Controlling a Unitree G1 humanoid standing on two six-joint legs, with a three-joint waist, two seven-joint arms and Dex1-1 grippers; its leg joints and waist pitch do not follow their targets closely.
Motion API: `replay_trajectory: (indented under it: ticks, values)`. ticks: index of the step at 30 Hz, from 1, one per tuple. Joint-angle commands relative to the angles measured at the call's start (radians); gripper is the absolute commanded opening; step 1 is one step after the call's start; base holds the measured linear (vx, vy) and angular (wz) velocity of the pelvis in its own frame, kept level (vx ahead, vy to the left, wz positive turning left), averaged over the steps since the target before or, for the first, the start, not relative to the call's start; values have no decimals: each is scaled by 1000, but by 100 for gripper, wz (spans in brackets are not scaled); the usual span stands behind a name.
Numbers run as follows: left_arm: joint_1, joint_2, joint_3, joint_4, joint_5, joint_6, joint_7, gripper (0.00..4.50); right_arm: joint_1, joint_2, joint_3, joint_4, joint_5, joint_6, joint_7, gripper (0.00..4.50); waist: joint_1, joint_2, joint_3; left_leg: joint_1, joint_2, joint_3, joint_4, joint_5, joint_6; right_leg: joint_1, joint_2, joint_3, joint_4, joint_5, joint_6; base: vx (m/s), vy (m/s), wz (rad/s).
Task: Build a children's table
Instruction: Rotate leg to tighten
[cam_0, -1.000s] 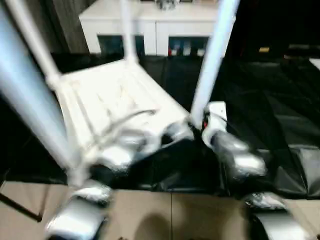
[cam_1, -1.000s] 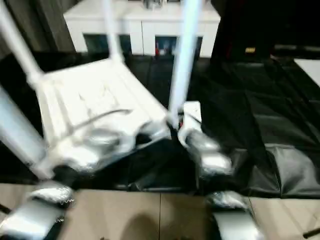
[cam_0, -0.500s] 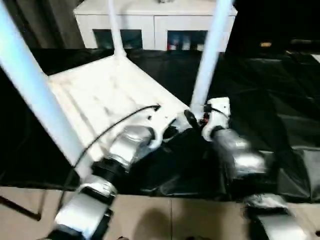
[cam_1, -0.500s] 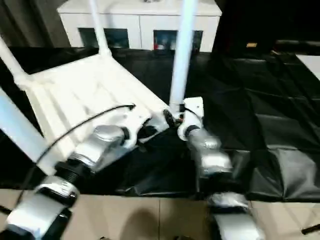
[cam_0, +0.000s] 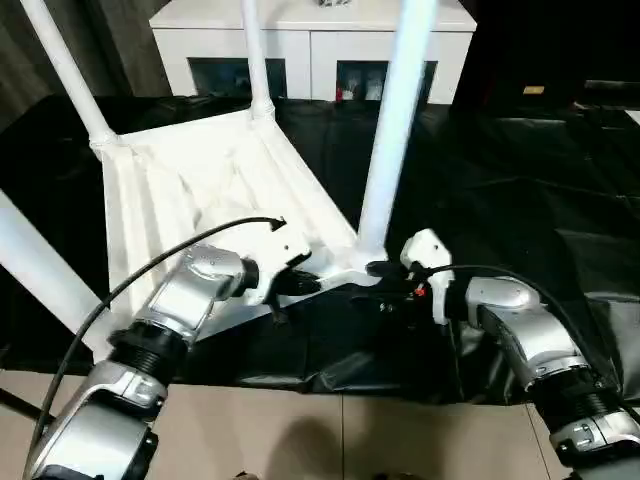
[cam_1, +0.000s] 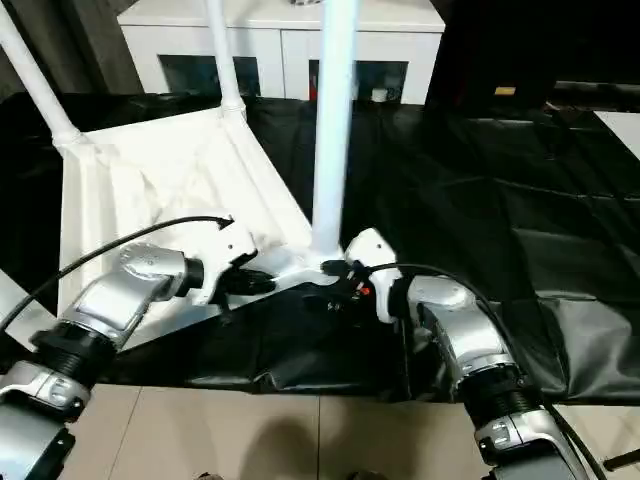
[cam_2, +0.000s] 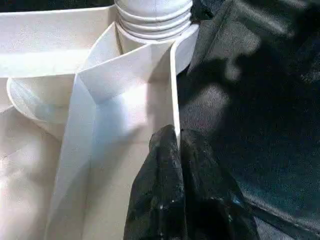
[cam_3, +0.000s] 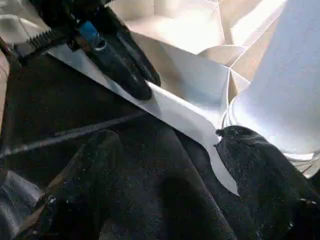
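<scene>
Head pair looks forward and down over both forearms; each wrist camera sits close behind its fingers — both share the tabletop (cam_0: 215, 190) rim

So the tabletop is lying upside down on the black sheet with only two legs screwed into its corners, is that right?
Not quite. The tabletop does lie upside down on the black sheet, but the left eye view shows four legs standing in its corners, among them the near one by the right gripper.

I am working in what reads as a furnished indoor room, home or showroom I cannot tell. A white glass-doored cabinet (cam_0: 310, 45) stands at the back, black sheeting (cam_0: 520, 200) covers the work table, and beige floor tiles (cam_0: 300, 430) show at my feet.
</scene>
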Motion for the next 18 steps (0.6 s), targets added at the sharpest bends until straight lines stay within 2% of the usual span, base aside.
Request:
replay_trajectory:
  ticks: [1,2,4,5,7,9,10,11,14,17,18]
  values:
    - [23,-6,-67,-27,4,-2,-113,0,-15,-49,-32,-37,-18,20,-9,356,4,-9,-69,7,35,-8,-72,-185,74,60,-51,37,-50,-190,-258,0,0,0]
    - [24,-5,-68,-30,3,0,-113,0,-14,-53,-30,-40,-20,23,-4,356,5,-9,-69,6,35,-8,-71,-174,78,60,-50,37,-49,-176,-261,0,0,0]
    - [22,-3,-64,-29,3,10,-98,0,11,-104,-5,-98,-25,77,59,356,10,-12,-71,6,35,-8,-67,-138,98,64,-50,37,-43,-128,-271,0,0,0]
    - [21,-2,-65,-26,4,10,-97,0,20,-117,-9,-119,-18,92,69,356,15,-15,-71,9,36,-4,-64,-129,109,60,-51,39,-43,-118,-276,0,0,0]
    - [21,1,-62,-27,6,12,-85,0,40,-142,-28,-161,10,122,88,356,25,-12,-70,9,37,-3,-65,-125,115,61,-50,40,-44,-123,-276,0,0,0]
    - [21,1,-57,-32,0,17,-85,0,48,-166,-38,-165,9,117,88,356,32,-14,-70,12,38,-2,-65,-141,109,58,-52,39,-44,-143,-274,0,0,0]
    - [21,2,-56,-35,-1,18,-88,0,47,-173,-47,-156,8,107,81,356,33,-8,-70,12,37,-3,-65,-149,103,57,-51,39,-45,-153,-272,0,0,0]
    - [21,3,-55,-36,-1,18,-90,0,47,-178,-53,-150,7,101,76,356,33,-11,-69,13,37,-2,-66,-163,95,57,-52,39,-48,-171,-267,0,0,0]
    - [27,11,-53,-50,-8,10,-112,0,35,-166,-84,-113,9,80,33,356,32,-9,-68,14,36,-3,-67,-184,79,56,-53,39,-52,-206,-255,0,0,0]
    - [29,13,-53,-60,-11,6,-119,0,33,-140,-93,-97,21,86,21,356,31,-11,-71,11,34,-2,-66,-169,77,58,-51,38,-49,-189,-256,0,0,0]
    - [30,12,-53,-66,-15,9,-123,0,27,-126,-89,-71,8,62,3,356,31,-10,-71,10,34,-3,-66,-165,79,59,-51,37,-47,-183,-257,0,0,0]
